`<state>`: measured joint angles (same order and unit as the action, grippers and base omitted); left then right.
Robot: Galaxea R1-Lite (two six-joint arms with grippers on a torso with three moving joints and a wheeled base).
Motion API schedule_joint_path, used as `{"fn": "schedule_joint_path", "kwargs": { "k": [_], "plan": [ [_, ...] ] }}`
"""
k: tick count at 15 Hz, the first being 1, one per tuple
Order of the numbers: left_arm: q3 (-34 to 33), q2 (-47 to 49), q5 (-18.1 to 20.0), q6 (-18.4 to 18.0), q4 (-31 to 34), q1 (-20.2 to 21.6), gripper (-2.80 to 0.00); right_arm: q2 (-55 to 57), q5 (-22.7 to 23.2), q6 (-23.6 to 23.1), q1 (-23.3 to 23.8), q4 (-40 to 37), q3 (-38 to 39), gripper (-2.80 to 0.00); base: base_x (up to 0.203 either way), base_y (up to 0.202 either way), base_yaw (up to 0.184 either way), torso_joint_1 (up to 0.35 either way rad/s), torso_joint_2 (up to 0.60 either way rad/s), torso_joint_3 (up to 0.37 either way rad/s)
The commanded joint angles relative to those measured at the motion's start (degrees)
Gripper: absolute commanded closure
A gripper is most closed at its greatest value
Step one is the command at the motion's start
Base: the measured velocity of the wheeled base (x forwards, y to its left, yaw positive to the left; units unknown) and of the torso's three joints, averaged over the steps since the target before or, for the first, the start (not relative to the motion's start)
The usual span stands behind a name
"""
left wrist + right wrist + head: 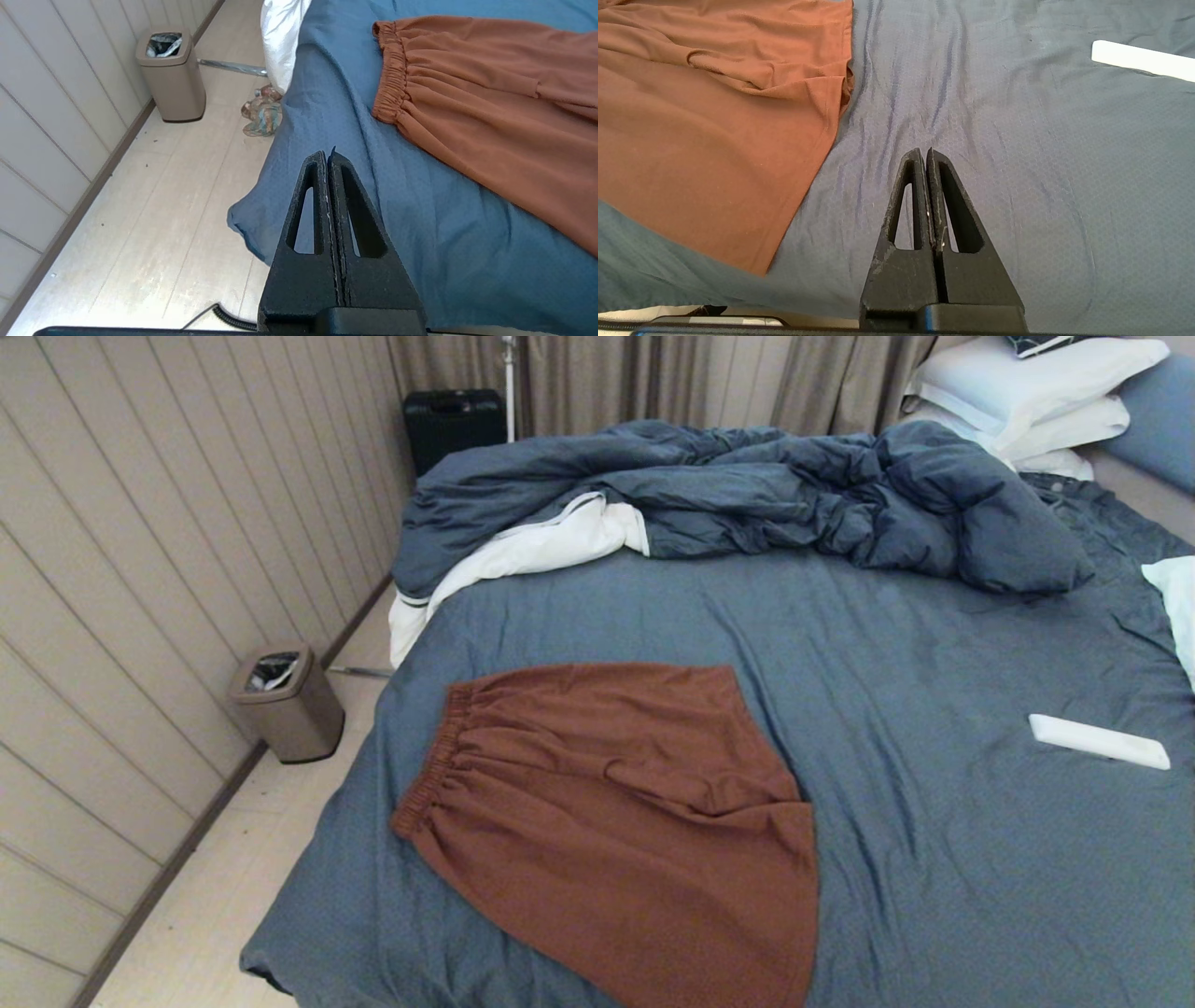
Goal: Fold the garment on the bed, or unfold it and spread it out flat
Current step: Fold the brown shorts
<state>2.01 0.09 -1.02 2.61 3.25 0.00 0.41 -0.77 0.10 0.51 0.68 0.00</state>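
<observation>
The rust-brown shorts lie flat on the slate-blue sheet of the bed, unfolded, gathered waistband toward the bed's left edge. Drawstring and white mark are hidden. In the left wrist view the shorts lie beyond my left gripper, which is shut and empty above the bed's near left corner. In the right wrist view the shorts lie to one side of my right gripper, shut and empty above bare sheet. Neither gripper shows in the head view.
A rumpled dark blue duvet with white lining fills the far side of the bed, with stacked white pillows beyond. A flat white object lies on the sheet at right. A beige bin and a slipper are on the floor at left.
</observation>
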Motion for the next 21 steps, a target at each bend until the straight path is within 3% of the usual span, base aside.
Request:
{"fn": "schedule_joint_path", "kwargs": {
  "k": [1, 5, 7, 11, 13, 17, 21],
  "plan": [
    [0.0, 0.0, 0.0, 0.0, 0.1, 0.0, 0.00, 0.0, 0.2, -0.2, 0.0, 0.0, 0.0, 0.00, 0.000, 0.000, 0.000, 0.000, 0.00, 0.000],
    [0.7, -0.1, 0.0, -1.5, 0.5, 0.0, 0.00, -0.3, 0.3, -0.9, 0.0, 0.0, 0.0, 0.00, 0.000, 0.000, 0.000, 0.000, 0.00, 0.000],
    [6.0, 2.7, 0.2, -1.8, 1.0, 0.0, 0.00, 0.0, 1.0, -5.9, -0.1, -4.9, -1.6, 0.00, 0.000, 0.000, 0.000, 0.000, 0.00, 0.000],
    [17.3, 18.7, 0.7, -1.3, 0.7, 0.0, 0.00, 6.7, 2.6, -7.7, -0.1, -7.6, -3.4, 0.00, 0.000, 0.000, 0.000, 0.000, 0.00, 0.000],
    [22.4, 27.6, 0.9, 0.0, -1.1, 0.0, 0.00, 10.6, 3.7, -7.4, -0.2, -7.8, -10.0, 0.00, 0.000, 0.000, 0.000, 0.000, 0.00, 0.000],
    [30.3, 41.9, 3.4, 1.8, -3.1, 0.0, 0.00, 26.1, 5.2, -2.5, -1.8, -7.9, -26.4, 0.00, 0.000, 0.000, 0.000, 0.000, 0.00, 0.000],
    [37.2, 61.5, 8.2, 4.2, -3.4, 0.0, 0.00, 48.8, 5.7, 6.7, -2.9, -7.9, -38.2, 0.00, 0.000, 0.000, 0.000, 0.000, 0.00, 0.000]
  ]
}}
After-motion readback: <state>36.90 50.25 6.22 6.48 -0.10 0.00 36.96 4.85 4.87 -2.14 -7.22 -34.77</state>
